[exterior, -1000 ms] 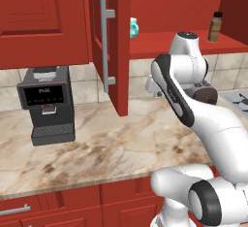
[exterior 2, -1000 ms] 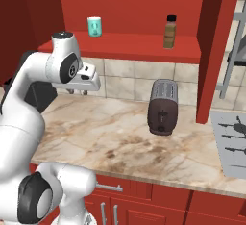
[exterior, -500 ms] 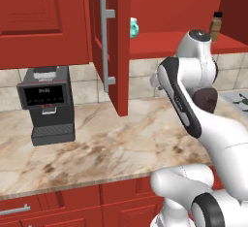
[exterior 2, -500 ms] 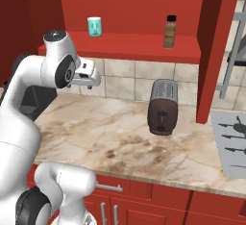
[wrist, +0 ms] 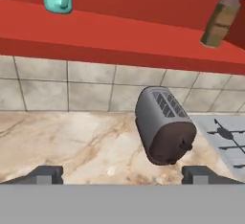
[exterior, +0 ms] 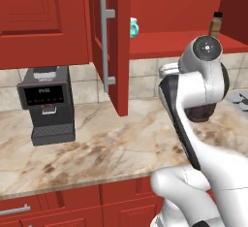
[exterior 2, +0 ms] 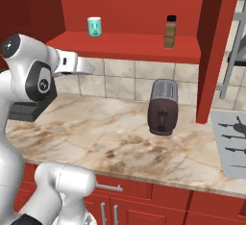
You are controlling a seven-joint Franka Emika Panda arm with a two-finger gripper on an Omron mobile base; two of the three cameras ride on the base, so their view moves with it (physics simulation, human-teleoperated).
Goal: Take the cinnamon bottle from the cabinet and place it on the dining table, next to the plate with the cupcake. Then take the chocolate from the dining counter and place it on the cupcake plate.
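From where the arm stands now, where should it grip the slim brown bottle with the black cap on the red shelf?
Grip the slim tan-brown bottle with the black cap around its body, below the cap, coming from the open front of the red shelf. It stands upright with free space beside it, so the open claw can probably straddle it.

No legible txt; coffee machine (exterior: 46,105) display shows marks too blurry to read.

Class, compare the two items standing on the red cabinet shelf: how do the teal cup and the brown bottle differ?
The short teal cup is squat and pale; the slim tan-brown bottle with black cap is taller, darker and capped. The cup stands toward the shelf's left end, the bottle toward its right. Both stand upright on the red cabinet shelf.
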